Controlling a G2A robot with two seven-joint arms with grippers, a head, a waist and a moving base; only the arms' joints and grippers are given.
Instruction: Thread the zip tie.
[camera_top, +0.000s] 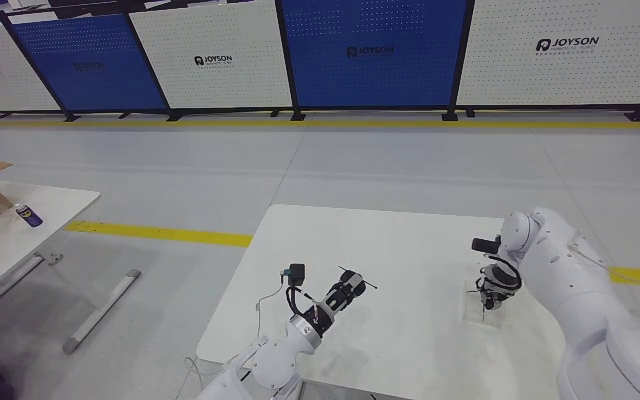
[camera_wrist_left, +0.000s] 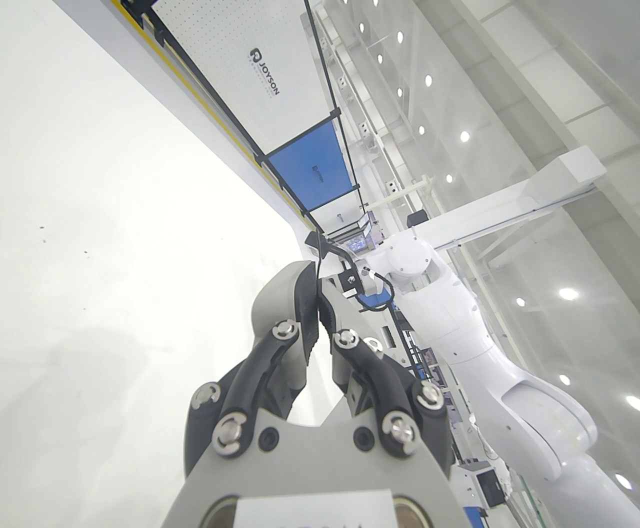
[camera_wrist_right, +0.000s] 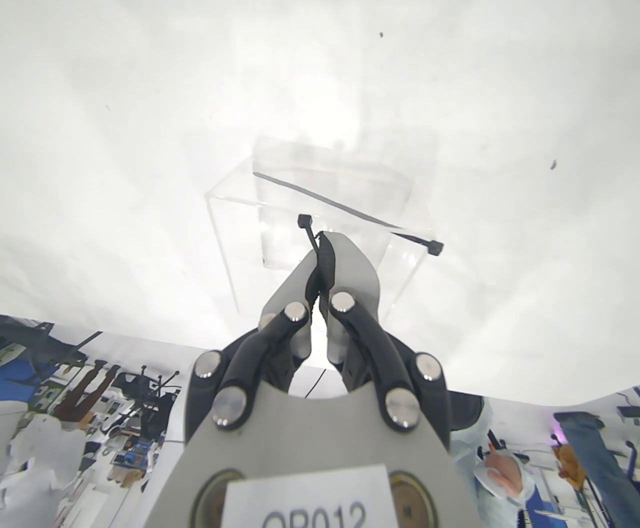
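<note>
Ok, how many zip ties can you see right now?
3. One zip tie lies across the clear stand; a second zip tie is pinched in the right gripper; a thin black strip in the left gripper looks like a third. Others may be hidden.

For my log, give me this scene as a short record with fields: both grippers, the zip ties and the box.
left gripper: shut, over the table's near middle; a thin black strip crosses its tip, likely a zip tie
right gripper: shut on a tie, head end sticking out, just above the box
box: clear, standing on the table
second tie: lies across the box top, head at a corner
threading: not yet done; the grippers are far apart
</note>
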